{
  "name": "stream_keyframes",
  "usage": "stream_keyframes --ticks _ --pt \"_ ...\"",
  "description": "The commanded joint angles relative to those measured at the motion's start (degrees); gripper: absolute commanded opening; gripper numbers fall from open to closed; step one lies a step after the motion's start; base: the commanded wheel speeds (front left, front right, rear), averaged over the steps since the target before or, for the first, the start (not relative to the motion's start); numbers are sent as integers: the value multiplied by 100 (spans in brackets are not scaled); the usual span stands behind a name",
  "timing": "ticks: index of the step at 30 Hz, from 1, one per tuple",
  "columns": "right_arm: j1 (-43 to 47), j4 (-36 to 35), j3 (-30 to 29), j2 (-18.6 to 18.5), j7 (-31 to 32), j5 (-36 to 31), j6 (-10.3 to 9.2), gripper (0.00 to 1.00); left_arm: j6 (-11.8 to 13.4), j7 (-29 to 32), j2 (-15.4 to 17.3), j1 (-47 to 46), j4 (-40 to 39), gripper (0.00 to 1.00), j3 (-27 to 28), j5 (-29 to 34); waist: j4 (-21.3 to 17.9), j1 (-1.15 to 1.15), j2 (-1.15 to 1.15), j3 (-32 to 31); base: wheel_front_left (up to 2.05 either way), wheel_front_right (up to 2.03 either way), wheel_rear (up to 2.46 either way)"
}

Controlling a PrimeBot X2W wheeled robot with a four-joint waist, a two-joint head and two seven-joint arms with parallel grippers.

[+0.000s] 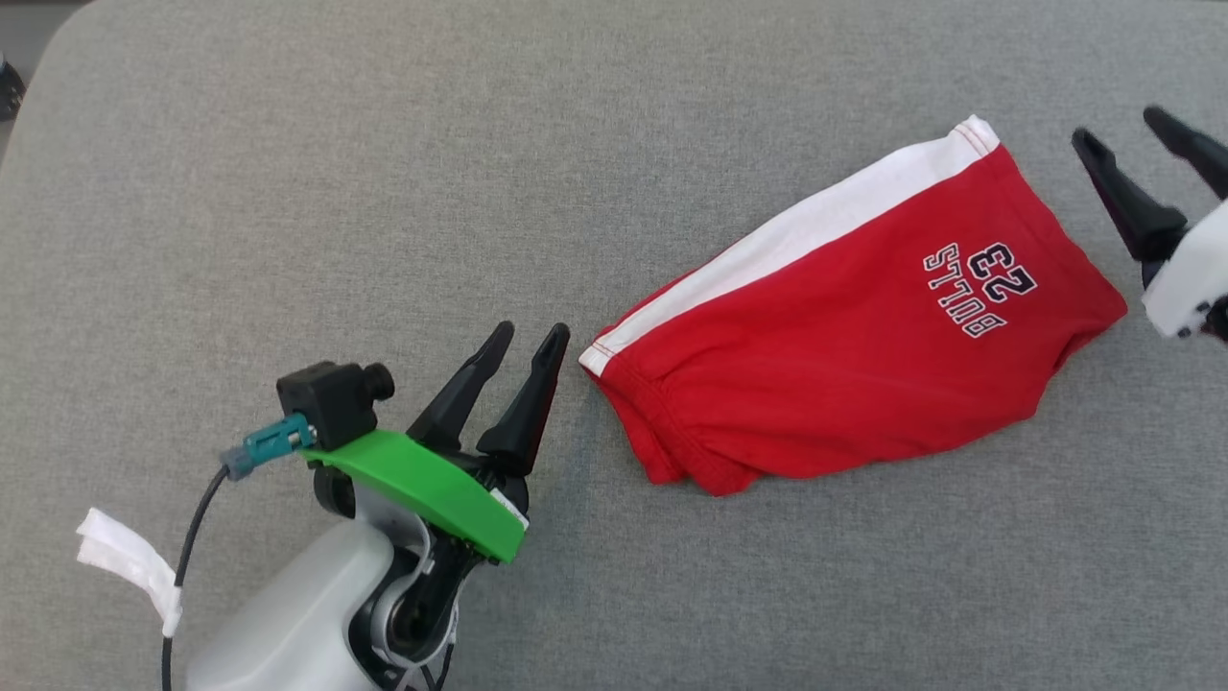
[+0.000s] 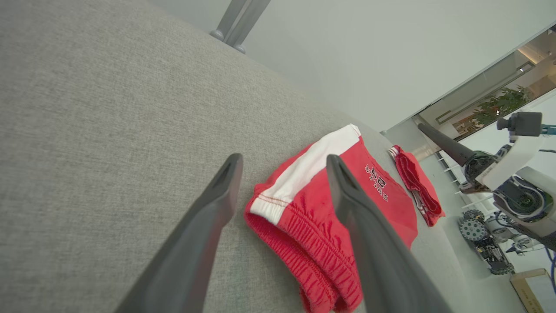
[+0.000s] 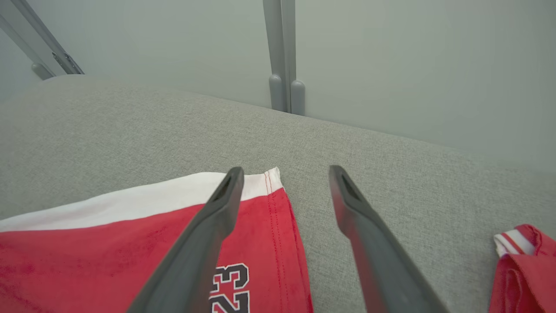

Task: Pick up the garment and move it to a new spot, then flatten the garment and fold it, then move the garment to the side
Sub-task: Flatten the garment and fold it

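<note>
Grey fabric-covered surface [image 1: 288, 144] with a rounded corner, red shorts [image 1: 844, 365] with a white side stripe and "BULLS 23" print laid folded on it, second red garment [image 2: 419, 187] with striped trim bunched near the shorts' hem end, grey left bare between.

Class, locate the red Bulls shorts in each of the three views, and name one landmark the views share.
Head view: red Bulls shorts lie right of centre on the grey cushion.
Left wrist view: centre, reaching the bottom edge.
Right wrist view: lower left.
Shared landmark: the white side stripe.
</note>
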Motion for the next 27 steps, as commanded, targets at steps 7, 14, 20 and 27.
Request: stream_keyframes --ticks 7,14,20,27 --pt "1217 88 -177 -380 -524 458 -10 100 800 -145 -292 1086 -761 100 967 2331 129 0 0 -486 0 0 0" --pt "1684 326 -303 -451 -571 297 -10 100 995 -148 -803 1971 -1119 100 1568 4258 504 0 0 -473 0 0 0" --pt "1299 899 -347 -108 -143 -88 -10 100 788 -149 -1271 2272 -994 100 1802 4933 907 0 0 -331 0 0 0" --pt "943 1906 -390 140 426 -488 -10 100 417 -149 -1641 2383 -855 100 1921 5302 1366 0 0 -174 0 0 0"
